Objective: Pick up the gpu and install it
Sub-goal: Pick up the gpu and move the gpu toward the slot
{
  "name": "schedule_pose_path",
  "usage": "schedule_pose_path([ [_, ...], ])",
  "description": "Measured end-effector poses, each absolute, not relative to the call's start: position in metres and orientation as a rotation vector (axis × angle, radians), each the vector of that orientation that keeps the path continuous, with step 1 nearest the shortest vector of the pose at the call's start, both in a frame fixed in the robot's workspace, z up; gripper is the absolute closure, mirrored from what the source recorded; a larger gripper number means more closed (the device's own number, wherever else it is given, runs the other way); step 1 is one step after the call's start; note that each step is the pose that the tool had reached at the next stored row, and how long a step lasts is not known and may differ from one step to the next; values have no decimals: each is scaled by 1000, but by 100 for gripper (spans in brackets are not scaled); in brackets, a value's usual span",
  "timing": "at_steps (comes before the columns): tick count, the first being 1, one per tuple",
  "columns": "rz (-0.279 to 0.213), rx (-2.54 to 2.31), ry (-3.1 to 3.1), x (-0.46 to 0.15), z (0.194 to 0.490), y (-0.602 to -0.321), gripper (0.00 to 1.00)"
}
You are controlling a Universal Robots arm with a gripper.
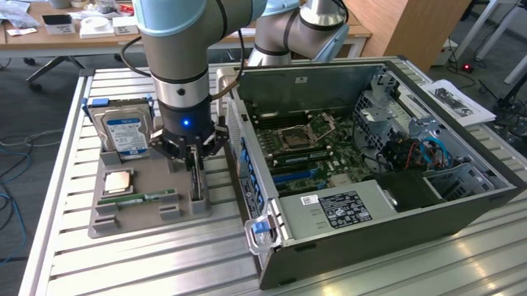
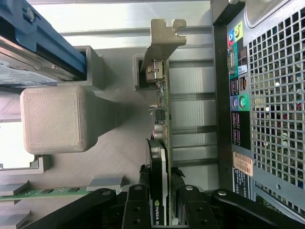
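**GPU [image 1: 196, 182] standing on edge in the grey parts holder [image 1: 136, 227], beside the open computer case [image 1: 395, 237].**
Nearest us, the gripper [image 2: 159, 171] straddles the card's upper edge; we cannot tell whether it pinches. Beyond stands the hard drive [image 1: 125, 132].

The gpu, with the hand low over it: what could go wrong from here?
The gpu stands on edge in a slot of the grey holder; a tilted lift could jam it there. The computer case is close beside it, so the silver bracket could strike its wall.
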State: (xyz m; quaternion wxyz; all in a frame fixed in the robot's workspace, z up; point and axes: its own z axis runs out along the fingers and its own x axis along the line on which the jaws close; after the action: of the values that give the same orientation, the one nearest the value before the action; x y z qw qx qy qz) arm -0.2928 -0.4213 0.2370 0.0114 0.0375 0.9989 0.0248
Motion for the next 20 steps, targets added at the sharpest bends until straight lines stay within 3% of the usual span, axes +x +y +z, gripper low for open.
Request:
schedule_pose_path([
  [20,77,117,3115,-293,235,-421,73],
])
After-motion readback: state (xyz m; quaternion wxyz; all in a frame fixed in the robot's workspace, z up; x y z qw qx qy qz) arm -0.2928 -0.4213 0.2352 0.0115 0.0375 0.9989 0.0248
